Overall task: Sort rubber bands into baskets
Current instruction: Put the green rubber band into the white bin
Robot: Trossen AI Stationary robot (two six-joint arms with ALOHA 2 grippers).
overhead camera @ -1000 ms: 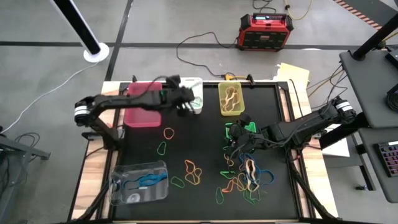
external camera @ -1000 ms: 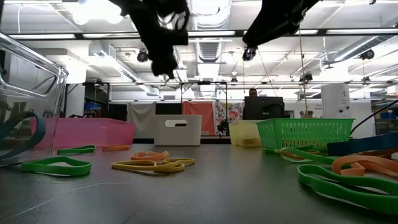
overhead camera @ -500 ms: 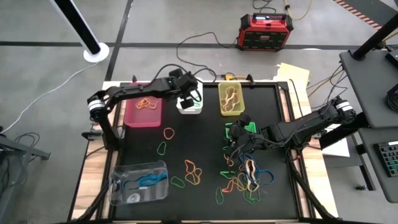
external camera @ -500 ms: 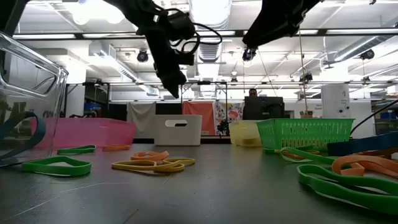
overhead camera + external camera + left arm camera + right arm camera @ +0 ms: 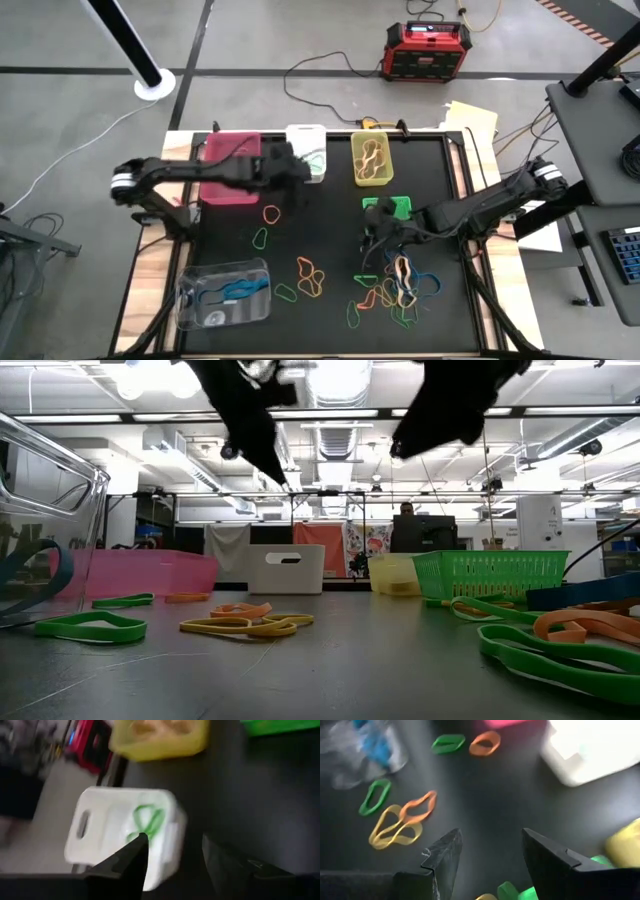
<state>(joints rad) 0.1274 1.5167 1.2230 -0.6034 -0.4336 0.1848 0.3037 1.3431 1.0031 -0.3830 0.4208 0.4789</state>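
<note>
my left tool [image 5: 292, 170] hangs with its fingers spread and nothing between them, just beside the white basket [image 5: 306, 150], where a green band [image 5: 145, 822] already lies. my right tool [image 5: 378, 232], spread and empty too, sits in front of the bright green basket [image 5: 385, 207], over the heap of rubber bands [image 5: 395, 285]. risk as i see it: the heap is tangled, so one pinch may lift several colours together. the desk [image 5: 330, 215] is black and matte; behind it, a lit workshop with a person at a screen.
</note>
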